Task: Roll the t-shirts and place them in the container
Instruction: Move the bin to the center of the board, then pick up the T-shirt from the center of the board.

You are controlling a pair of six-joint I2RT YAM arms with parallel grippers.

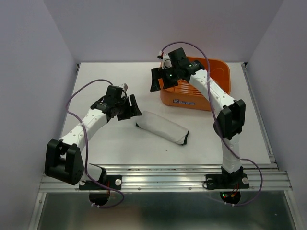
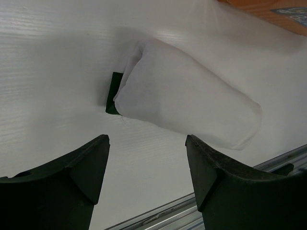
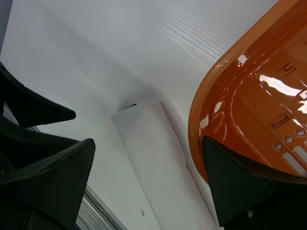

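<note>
One rolled t-shirt [image 1: 162, 127] lies on the white table [image 1: 110, 143], a white cloth bundle with a dark green edge [image 2: 113, 93] showing at its left end. My left gripper [image 1: 129, 109] hovers just left of that end, open and holding nothing. In the left wrist view the t-shirt roll [image 2: 187, 103] lies beyond the left gripper [image 2: 147, 143], apart from the fingers. My right gripper [image 1: 165, 80] hangs open over the basket's left rim. In the right wrist view the right gripper [image 3: 147, 140] is empty, with the t-shirt roll [image 3: 153, 153] far below it.
An orange plastic basket [image 1: 218, 72] stands at the back right of the table, its glossy rim [image 3: 204, 110] close to one right finger. The metal rail [image 1: 163, 179] runs along the near table edge. Walls enclose the table on three sides.
</note>
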